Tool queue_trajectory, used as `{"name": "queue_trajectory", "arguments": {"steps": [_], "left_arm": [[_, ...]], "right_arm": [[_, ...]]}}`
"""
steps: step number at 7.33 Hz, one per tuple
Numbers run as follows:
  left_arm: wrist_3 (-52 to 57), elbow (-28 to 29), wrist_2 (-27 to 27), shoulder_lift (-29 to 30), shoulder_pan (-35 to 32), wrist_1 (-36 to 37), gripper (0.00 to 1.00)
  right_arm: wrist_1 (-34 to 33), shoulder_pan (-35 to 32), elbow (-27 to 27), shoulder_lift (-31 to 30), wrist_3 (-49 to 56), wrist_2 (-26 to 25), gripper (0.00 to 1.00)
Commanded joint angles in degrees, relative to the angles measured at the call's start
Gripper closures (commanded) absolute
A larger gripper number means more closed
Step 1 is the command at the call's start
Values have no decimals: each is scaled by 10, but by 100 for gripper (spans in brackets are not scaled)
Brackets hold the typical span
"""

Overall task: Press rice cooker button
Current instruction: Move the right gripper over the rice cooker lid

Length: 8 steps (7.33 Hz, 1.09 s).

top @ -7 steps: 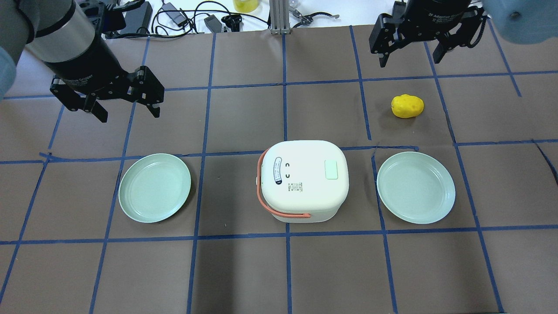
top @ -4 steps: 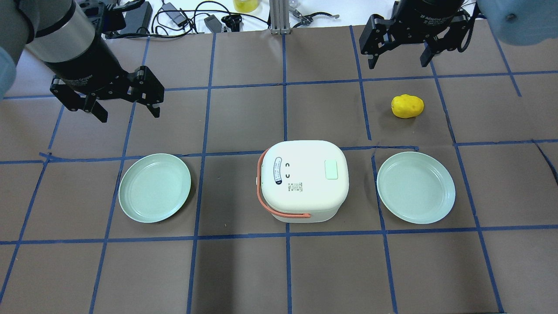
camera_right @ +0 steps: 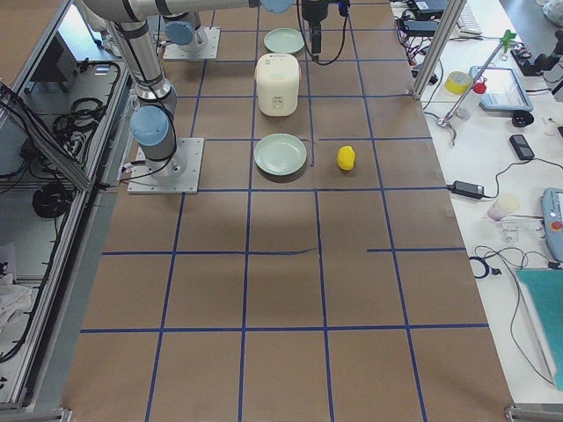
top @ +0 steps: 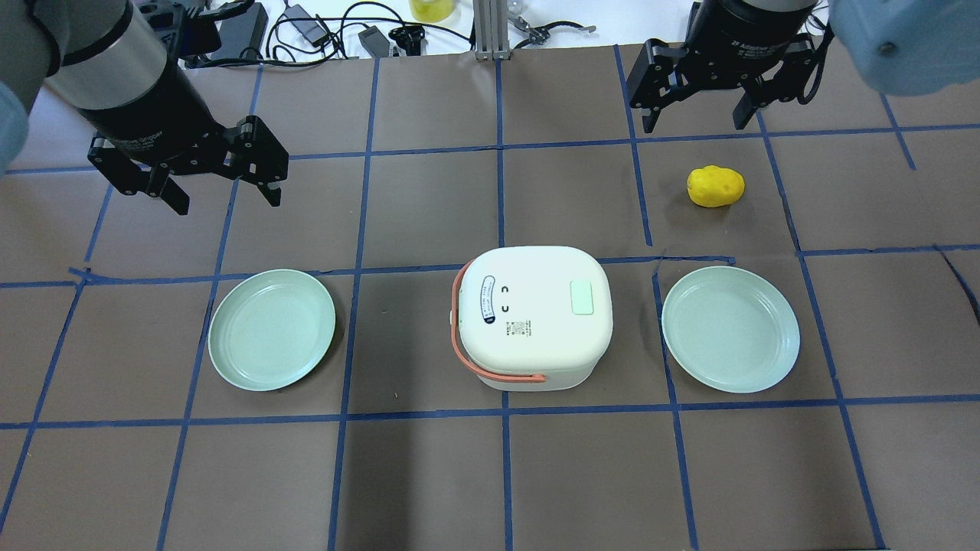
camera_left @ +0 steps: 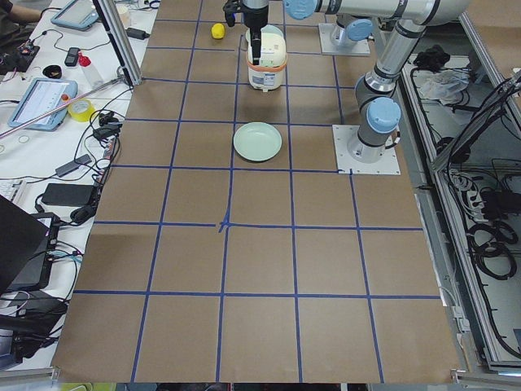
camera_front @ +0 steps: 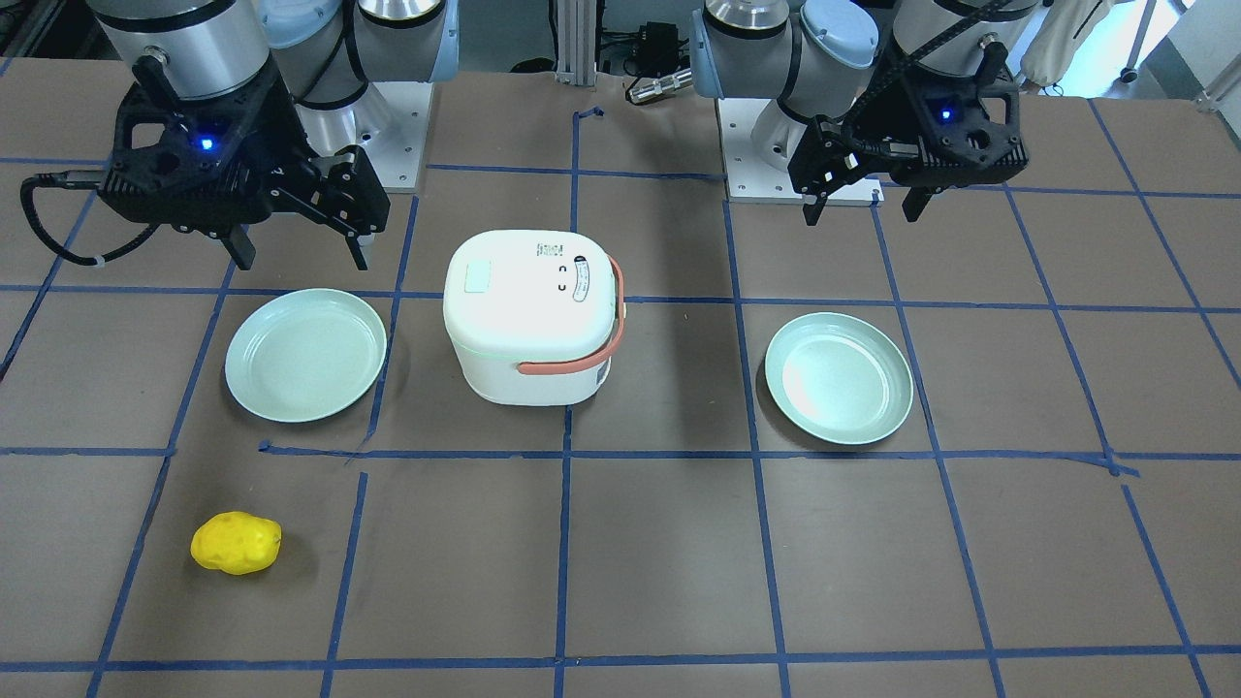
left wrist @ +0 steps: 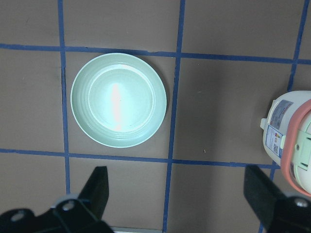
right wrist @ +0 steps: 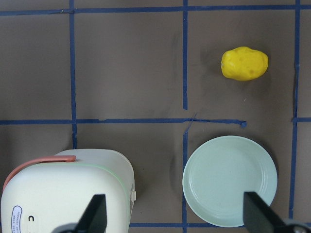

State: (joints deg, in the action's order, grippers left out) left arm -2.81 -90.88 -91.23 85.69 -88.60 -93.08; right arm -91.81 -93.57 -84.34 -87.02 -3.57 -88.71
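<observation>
White rice cooker (top: 536, 325) is sitting mid-table with its pale green button (top: 582, 297) on top, untouched; the right gripper (top: 695, 115), fingers spread and empty, is edging sideways toward the cooker since a second ago, yet well apart from it; the approach is only beginning; the left gripper (top: 227, 195), also spread, is staying put off the cooker's other side.

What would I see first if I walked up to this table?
The white rice cooker with its pink handle stands in the middle of the table. Pale green plates flank it, the left plate and the right plate, and a bright yellow lumpy thing lies alone beyond the right one.
</observation>
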Motion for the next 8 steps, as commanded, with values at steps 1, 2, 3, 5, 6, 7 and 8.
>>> {"name": "queue_trajectory", "arguments": {"steps": [1, 2, 3, 5, 6, 7, 8], "left_arm": [[0, 0, 0, 0, 0, 0, 0], [0, 0, 0, 0, 0, 0, 0], [-1, 0, 0, 0, 0, 0, 0], [0, 0, 0, 0, 0, 0, 0], [0, 0, 0, 0, 0, 0, 0], [0, 0, 0, 0, 0, 0, 0], [0, 0, 0, 0, 0, 0, 0]], "right_arm": [[0, -23, -42, -3, -6, 6, 18], [8, -41, -51, -2, -9, 7, 36], [4, -68, -75, -1, -52, 8, 63], [-38, -101, -129, 4, -79, 9, 97], [-69, -103, -157, 2, -80, 12, 97], [-72, -103, -169, -1, -80, 23, 100], [-72, -103, -171, -1, -81, 27, 100]]}}
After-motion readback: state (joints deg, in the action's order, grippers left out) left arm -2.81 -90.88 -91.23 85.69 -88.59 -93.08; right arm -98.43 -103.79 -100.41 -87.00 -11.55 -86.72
